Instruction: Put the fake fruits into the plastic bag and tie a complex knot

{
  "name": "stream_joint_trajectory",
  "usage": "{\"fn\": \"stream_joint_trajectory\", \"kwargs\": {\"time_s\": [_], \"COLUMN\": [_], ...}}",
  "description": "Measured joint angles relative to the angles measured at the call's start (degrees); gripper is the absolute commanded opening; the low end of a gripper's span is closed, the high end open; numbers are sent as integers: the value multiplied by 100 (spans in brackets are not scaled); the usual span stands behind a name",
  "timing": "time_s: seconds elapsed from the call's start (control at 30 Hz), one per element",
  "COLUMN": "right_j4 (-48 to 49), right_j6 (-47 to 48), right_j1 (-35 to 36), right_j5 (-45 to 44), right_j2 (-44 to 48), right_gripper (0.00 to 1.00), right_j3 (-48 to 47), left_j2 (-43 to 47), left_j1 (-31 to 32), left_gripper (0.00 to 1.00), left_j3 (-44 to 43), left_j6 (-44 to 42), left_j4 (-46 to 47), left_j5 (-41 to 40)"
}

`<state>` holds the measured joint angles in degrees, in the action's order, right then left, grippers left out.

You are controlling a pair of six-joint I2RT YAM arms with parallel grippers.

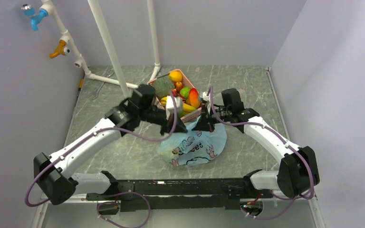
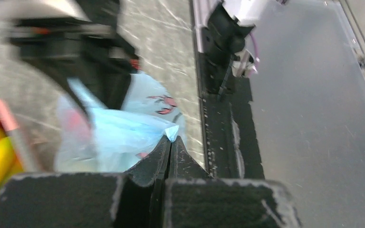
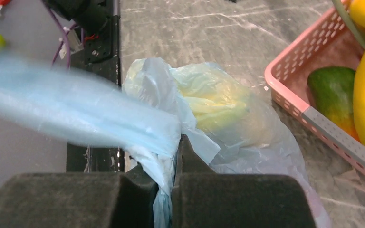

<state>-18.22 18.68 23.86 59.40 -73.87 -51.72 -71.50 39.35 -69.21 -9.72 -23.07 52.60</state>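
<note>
Plastic bag [image 1: 195,145] on gry marble table [image 1: 138,156], lilac walls [image 1: 218,28]

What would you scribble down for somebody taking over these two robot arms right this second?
Left hand: shut, pinching a strip of the thin light-blue printed plastic bag.
Right hand: shut on another bunch of it.
The bag sits just on the arms' side of the pink plastic mesh basket.
Done: at least one yellowish fruit shows through the bag.
To do: several glossy plastic fruits sit in the basket; no knot seen.
</note>
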Motion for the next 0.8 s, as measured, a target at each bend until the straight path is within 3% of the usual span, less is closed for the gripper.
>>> {"fn": "stream_joint_trajectory", "kwargs": {"time_s": [0.17,0.4,0.6,0.8], "right_j4": [393,717,647,1014], "right_j6": [-1034,-2251,-2883,-3571], "right_j1": [2,-9,-17,28], "right_j5": [-393,-1128,-1620,-1843], "right_j2": [-7,214,713,946], "right_gripper": [0,0,0,0], "right_j3": [46,446,732,973], "left_j2": [-57,-955,-1231,-1248], "left_j1": [966,1360,1443,1073], "left_gripper": [0,0,0,0], "left_j3": [817,1248,1609,1692], "left_j6": [87,317,291,313], "left_j4": [616,1412,2107,2481], "left_j5": [-905,-2173,-3585,-4022]}}
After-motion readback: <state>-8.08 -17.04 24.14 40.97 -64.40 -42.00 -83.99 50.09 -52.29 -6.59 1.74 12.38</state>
